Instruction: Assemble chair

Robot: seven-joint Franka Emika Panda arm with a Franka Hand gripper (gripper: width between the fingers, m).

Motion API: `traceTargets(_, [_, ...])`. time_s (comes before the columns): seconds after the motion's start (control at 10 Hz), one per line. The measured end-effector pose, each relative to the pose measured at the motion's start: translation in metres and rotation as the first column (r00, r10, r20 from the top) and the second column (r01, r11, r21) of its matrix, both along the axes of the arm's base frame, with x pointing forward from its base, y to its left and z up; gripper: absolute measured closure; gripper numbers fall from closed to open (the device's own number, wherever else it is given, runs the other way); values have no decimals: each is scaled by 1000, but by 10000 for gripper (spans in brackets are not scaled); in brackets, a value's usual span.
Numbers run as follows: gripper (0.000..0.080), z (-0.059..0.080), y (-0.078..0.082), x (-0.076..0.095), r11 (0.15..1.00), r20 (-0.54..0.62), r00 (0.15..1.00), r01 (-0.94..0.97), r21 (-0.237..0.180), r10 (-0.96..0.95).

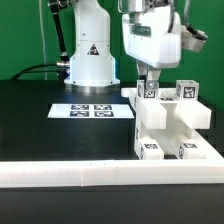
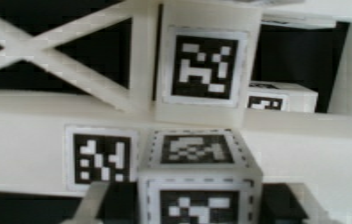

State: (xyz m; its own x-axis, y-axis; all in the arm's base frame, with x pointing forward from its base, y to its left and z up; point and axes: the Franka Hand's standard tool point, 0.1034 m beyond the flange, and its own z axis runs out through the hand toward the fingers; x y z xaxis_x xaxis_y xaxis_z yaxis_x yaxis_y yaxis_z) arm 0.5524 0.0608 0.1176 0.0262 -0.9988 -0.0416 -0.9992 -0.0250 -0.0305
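We see the gripper (image 1: 147,84) lowered onto the half-built chair (image 1: 168,125) at the exterior view's right, well back from the near white rail (image 1: 110,176); its fingers pinch a tagged post (image 2: 203,165)

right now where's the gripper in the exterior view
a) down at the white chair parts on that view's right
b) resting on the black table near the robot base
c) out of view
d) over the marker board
a: the gripper is lowered onto the chair parts on the exterior view's right, while the marker board lies apart, toward that view's left.
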Motion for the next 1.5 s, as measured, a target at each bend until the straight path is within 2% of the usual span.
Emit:
traceTargets(0.3, [502,0,0,0,999,2,999,-53,-2,53])
traceTargets(0.4, [295,0,1,0,992,4,992,-128,-4,128])
traceTargets(0.5, [295,0,3,0,986,5,986,-167,-6,167])
traceTargets(0.6, [178,0,3,0,963,10,963,-271,-10,271])
traceTargets(0.7, [158,0,3,0,938,12,938,-346,-13,346])
traceTargets(0.8, [152,-1,3,-1,872,16,872,-488,-20,489])
traceTargets(1.0, [151,-1,5,-1,768,19,767,-640,-28,641])
traceTargets(1.1, [151,0,5,-1,661,22,661,-750,-37,750])
traceTargets(1.2, [151,1,5,-1,621,23,620,-783,-39,784])
traceTargets(1.4, [151,0,3,-1,466,22,465,-884,-49,885])
traceTargets(1.5, [151,0,1,0,425,22,425,-904,-52,905])
